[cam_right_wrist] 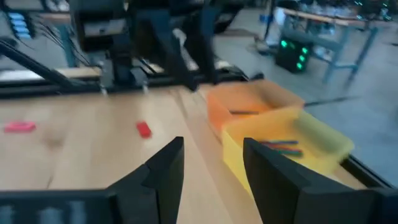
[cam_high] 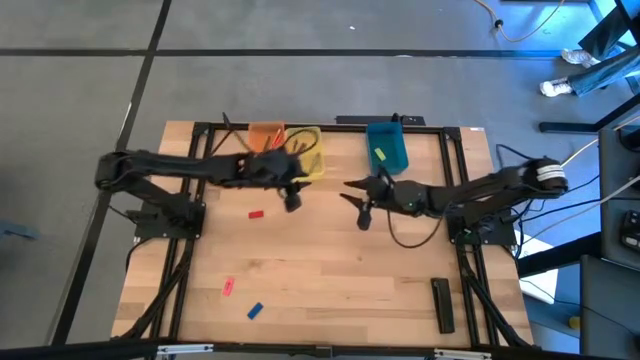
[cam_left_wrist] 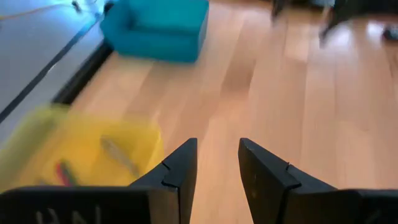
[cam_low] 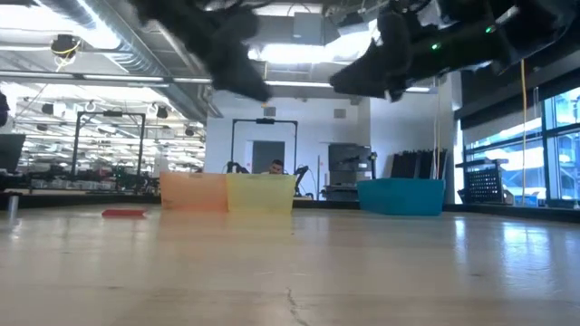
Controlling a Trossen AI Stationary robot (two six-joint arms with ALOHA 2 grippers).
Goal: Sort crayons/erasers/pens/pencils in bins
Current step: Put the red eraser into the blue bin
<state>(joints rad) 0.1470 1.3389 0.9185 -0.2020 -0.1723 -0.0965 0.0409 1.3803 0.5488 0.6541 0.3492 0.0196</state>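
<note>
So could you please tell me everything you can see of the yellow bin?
The yellow bin is a small translucent plastic tub, rectangular and open-topped, standing upright near the table's far edge. It sits right beside the orange bin, apparently touching it, and apart from the teal bin. A few thin stick-like items lie inside, red and green among them. The left gripper hangs open just beside it, not touching.

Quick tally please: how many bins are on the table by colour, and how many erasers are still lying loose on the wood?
Orange bin: 1
Yellow bin: 1
Teal-blue bin: 1
Red erasers loose on the table: 2
Blue eraser loose on the table: 1
Total: 3 bins, 3 loose erasers, 6 things.
</note>
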